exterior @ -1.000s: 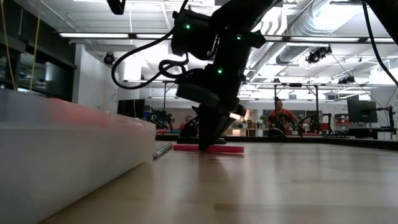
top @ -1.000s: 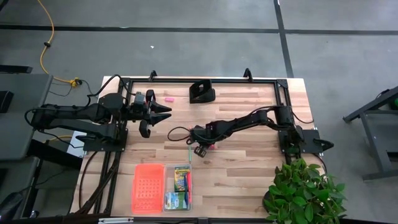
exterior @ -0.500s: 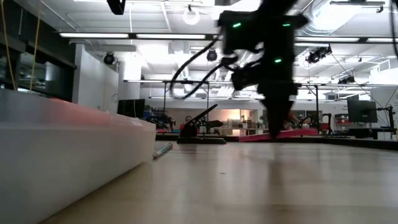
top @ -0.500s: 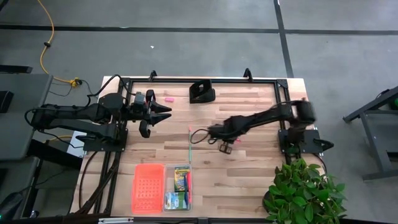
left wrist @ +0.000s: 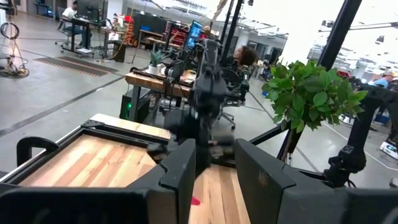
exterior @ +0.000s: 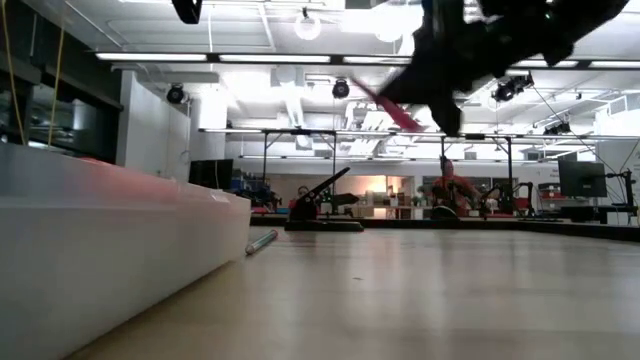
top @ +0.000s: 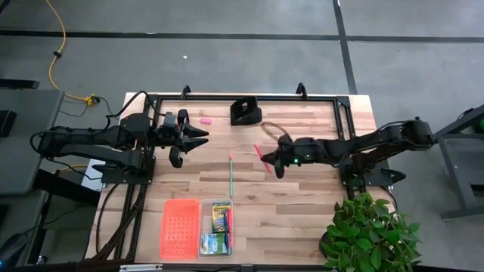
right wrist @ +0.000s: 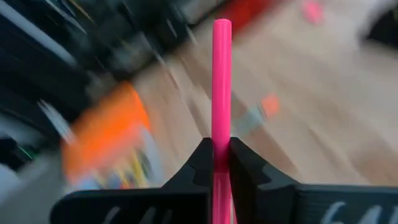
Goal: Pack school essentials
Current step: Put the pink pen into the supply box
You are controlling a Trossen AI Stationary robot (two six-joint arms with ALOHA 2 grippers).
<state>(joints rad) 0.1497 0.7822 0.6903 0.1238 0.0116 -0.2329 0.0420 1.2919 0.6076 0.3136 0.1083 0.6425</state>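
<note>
Right gripper [top: 277, 161]: raised above mid-bench, jaws pinching pink pen [top: 262, 158]; pen end projecting straight out past the fingertips in the right wrist view [right wrist: 221, 87]; seen aloft against the ceiling lights in the low view [exterior: 392, 106].
Left gripper [top: 190, 140]: parked at the left side of the bench [top: 302, 204], jaws partly spread, nothing between them.
Green pencil [top: 231, 172]: flat on the bench, between the two grippers, apart from both.
Pink eraser [top: 204, 119]: far edge of the bench, just beyond the left gripper.
Clear bin [top: 217, 227]: near edge, containing yellow-green crayon box [top: 221, 214] and green-and-white box [top: 214, 243].
Orange lid [top: 180, 227]: flat, just beside the bin.
Black block [top: 246, 111]: far edge of the bench.
Potted plant [top: 369, 230]: near right corner.
</note>
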